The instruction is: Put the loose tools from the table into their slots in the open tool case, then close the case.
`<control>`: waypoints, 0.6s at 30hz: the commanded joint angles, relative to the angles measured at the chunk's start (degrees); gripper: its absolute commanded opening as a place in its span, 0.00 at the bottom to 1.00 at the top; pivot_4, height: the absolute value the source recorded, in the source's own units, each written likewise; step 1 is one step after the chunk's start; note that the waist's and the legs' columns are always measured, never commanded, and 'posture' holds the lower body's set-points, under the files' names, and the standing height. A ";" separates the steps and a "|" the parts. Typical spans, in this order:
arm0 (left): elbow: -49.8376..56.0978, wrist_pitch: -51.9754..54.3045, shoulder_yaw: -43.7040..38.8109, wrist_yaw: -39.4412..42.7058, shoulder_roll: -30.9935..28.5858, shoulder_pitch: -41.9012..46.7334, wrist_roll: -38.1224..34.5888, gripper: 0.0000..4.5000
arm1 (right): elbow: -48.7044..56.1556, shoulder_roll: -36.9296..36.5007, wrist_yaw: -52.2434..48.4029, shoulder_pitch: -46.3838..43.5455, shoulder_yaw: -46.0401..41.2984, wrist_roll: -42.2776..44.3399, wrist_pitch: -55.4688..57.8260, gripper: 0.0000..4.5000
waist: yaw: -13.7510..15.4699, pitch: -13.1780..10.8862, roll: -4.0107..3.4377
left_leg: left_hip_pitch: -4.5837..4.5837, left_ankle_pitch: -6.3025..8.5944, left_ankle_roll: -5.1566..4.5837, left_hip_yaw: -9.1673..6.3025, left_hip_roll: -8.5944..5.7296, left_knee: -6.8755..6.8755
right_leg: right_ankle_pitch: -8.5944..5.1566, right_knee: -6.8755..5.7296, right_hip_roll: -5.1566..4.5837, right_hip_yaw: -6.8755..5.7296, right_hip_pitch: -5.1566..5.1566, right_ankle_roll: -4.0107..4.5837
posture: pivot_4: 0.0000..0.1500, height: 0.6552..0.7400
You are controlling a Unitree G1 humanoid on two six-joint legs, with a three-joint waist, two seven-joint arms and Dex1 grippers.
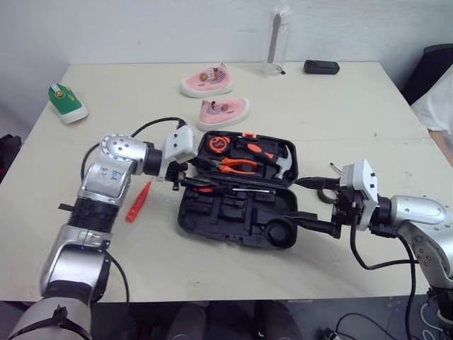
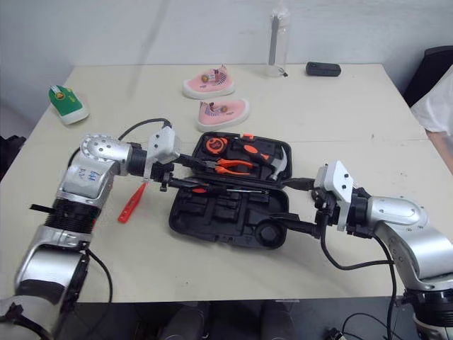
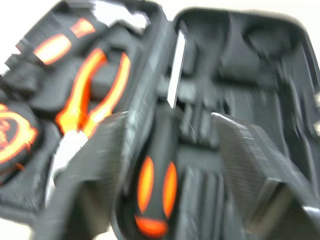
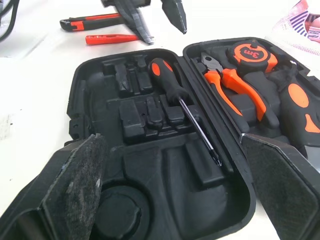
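Note:
The black tool case (image 1: pixel 212 216) lies open mid-table. Its far half holds an orange tape measure (image 1: pixel 219 144), orange pliers (image 1: pixel 237 166) and a hammer (image 1: pixel 276 159). A black-and-orange screwdriver (image 4: pixel 172 92) lies in the near half along the hinge. My left gripper (image 1: pixel 198 177) is open at the case's left end, fingers either side of the screwdriver handle (image 3: pixel 155 190). My right gripper (image 1: pixel 316 205) is open at the case's right end, fingers apart beside its rim. A red tool (image 1: pixel 139 201) and a black-and-orange tool (image 4: pixel 90 22) lie loose on the table left of the case.
Two pink shoes (image 1: pixel 207 81) (image 1: pixel 223 112) sit behind the case, close to its far edge. A green shoe (image 1: pixel 66 101) is at the far left, with a clear bottle (image 1: pixel 277 39) and a black device (image 1: pixel 321 66) at the back. White cloth (image 1: pixel 437 103) shows at the right edge.

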State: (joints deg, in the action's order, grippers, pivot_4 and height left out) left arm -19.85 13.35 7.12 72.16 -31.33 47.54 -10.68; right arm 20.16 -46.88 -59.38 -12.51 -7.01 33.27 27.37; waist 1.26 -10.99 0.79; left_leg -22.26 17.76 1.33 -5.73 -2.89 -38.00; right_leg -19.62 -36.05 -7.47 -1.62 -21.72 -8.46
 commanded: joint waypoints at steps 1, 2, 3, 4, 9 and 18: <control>-5.80 -5.77 -2.50 -0.50 2.22 -2.13 -1.94 0.06 | 0.87 0.71 0.03 -0.27 -0.05 -0.01 -1.36 1.00 | -0.03 0.00 -0.01 | 0.01 0.00 0.00 0.01 0.00 0.01 | 0.00 -0.02 -0.01 0.00 0.00 0.00 | 1.00 0.85; -7.30 -7.39 -2.65 -0.68 2.93 -2.46 -1.79 0.02 | 0.82 0.85 0.04 -0.27 0.04 -0.11 -1.37 1.00 | -0.11 0.00 -0.01 | 0.01 0.00 0.00 0.02 -0.01 0.01 | 0.00 -0.01 -0.01 0.01 0.00 0.00 | 1.00 0.85; -8.26 -8.57 -2.71 -0.68 3.30 -2.49 -1.55 0.02 | 0.79 0.92 0.03 -0.28 0.08 -0.16 -1.36 1.00 | -0.14 0.00 0.00 | 0.03 0.00 0.00 0.03 0.00 -0.01 | 0.01 -0.03 0.00 0.01 0.00 -0.01 | 1.00 0.85; -8.91 -8.79 -2.37 -0.10 3.56 -2.60 -1.40 0.02 | 0.65 0.97 0.00 -0.37 0.08 -0.22 -1.37 1.00 | -0.14 0.00 0.00 | 0.03 0.00 0.00 0.05 0.00 -0.03 | 0.01 -0.02 0.00 0.01 0.00 -0.01 | 1.00 0.85; -17.59 -15.28 0.80 -1.40 4.93 -1.06 3.70 0.02 | -0.03 0.97 -0.19 -0.94 -0.13 -0.11 -1.01 1.00 | -0.01 0.01 -0.01 | 0.03 0.00 0.00 0.09 -0.06 -0.05 | 0.01 -0.04 -0.03 0.00 0.01 -0.02 | 1.00 0.85; -23.68 -19.31 1.33 -1.31 7.19 2.32 5.17 0.02 | -0.74 0.83 -0.23 -0.77 -0.30 -0.27 -1.06 1.00 | 0.08 0.01 0.00 | 0.03 -0.01 -0.03 0.09 -0.11 -0.08 | 0.03 -0.06 -0.06 -0.04 0.07 -0.06 | 1.00 0.85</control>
State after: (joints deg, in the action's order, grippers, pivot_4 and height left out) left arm -41.95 -4.94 7.67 70.99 -24.71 49.23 -6.81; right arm 18.59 -46.02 -59.43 -12.92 -6.57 32.74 27.00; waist 1.34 -10.98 0.79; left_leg -22.23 17.75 1.30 -5.64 -3.00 -38.09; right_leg -19.59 -36.11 -7.53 -1.66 -21.65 -8.52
